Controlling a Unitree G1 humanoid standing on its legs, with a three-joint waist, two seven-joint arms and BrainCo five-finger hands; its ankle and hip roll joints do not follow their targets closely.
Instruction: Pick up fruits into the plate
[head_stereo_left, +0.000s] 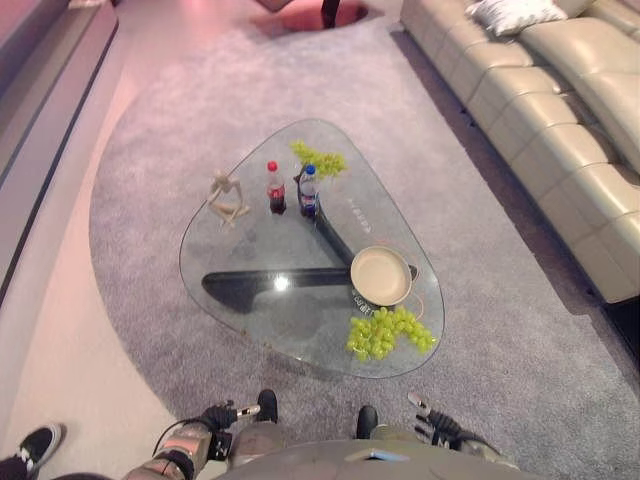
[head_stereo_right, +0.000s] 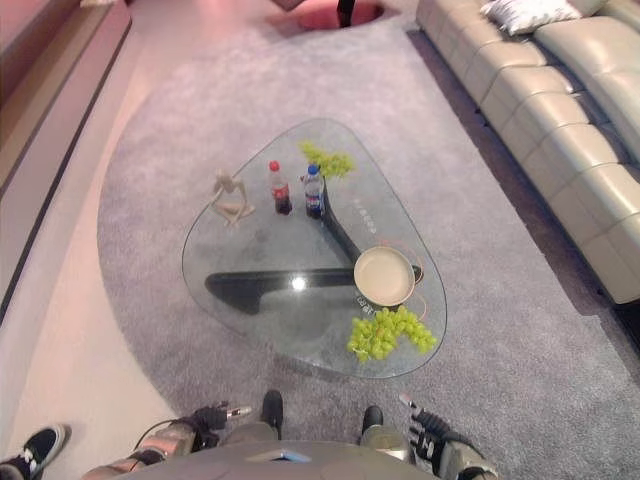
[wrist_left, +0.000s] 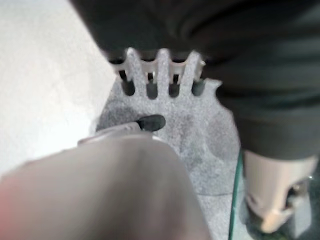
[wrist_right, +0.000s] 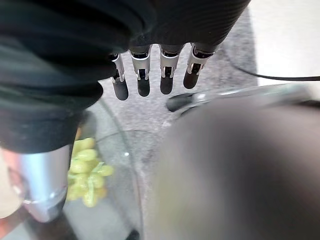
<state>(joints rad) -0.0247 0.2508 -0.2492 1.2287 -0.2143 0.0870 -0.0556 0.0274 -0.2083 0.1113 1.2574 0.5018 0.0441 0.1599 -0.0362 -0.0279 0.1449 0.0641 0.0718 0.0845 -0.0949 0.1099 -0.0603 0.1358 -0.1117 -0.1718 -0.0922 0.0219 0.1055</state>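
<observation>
grapes, near bunch (head_stereo_left: 388, 332): green, on the glass table (head_stereo_left: 250, 240), just on the robot's side of the plate (head_stereo_left: 380, 275). left robot hand (head_stereo_left: 228, 414) and right robot hand (head_stereo_left: 432, 424): low before the table's near edge, well short of the plate, both with fingers straight and spread, holding nothing. plate: cream, empty. two bottles (head_stereo_left: 292, 189) and a wooden figure (head_stereo_left: 227, 198): beyond the plate. grapes, far bunch (head_stereo_left: 319, 158): behind the bottles. sofa (head_stereo_left: 540, 110): right of the table.
</observation>
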